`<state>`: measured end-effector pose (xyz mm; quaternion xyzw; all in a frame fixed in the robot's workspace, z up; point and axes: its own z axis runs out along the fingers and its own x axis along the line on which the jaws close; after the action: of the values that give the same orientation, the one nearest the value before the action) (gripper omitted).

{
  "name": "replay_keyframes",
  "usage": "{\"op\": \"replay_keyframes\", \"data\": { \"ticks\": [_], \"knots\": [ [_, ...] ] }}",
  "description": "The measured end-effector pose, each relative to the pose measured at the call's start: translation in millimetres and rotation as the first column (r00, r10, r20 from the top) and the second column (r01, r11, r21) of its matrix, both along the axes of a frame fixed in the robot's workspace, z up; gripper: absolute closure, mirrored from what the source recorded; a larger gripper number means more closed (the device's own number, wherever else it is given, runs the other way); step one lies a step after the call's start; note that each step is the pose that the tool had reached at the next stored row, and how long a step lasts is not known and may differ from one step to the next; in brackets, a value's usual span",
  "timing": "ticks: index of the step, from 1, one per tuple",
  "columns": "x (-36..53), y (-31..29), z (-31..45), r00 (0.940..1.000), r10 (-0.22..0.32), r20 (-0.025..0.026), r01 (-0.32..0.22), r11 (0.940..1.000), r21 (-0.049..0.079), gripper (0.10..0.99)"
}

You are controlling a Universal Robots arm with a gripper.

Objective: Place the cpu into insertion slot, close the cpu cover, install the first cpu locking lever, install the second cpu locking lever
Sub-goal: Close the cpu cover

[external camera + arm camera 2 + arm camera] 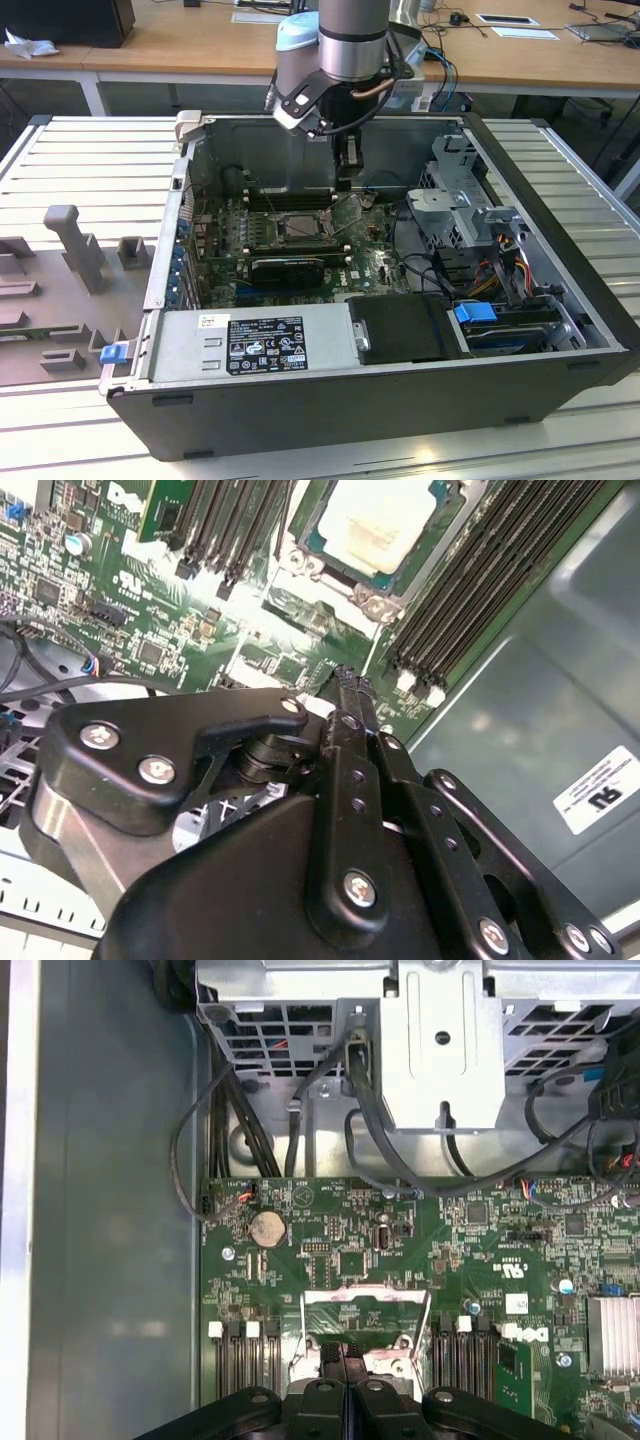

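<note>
The cpu (385, 525), a pale square chip, lies flat in the insertion slot (318, 540) on the green board; in the exterior view the insertion slot (276, 229) sits mid-board inside the case. The cpu cover (365, 1303), a thin silvery frame, stands swung open beside the slot, on the exterior view's right of it (344, 214). My gripper (343, 1352) is shut with nothing seen between its fingers. Its tips (350, 678) hover just at the open cover's edge, and I cannot tell whether they touch it. In the exterior view the gripper (347, 176) hangs above the cover.
Long black memory slots (470, 580) flank the socket on both sides. A silver drive cage (455, 195) and black cables (300, 1120) crowd one end of the case. The power supply (255, 345) lines the front. The case's back wall (300, 150) stands close behind the gripper.
</note>
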<state>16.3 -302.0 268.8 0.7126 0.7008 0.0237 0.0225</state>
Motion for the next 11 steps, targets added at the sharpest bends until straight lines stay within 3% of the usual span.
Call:
{"op": "replay_keyframes", "data": {
  "ticks": [11],
  "knots": [
    [13.1,0.1,-0.1,1.0,0.0,0.0,0.0,1.0,0.0,0.98]
  ]
}}
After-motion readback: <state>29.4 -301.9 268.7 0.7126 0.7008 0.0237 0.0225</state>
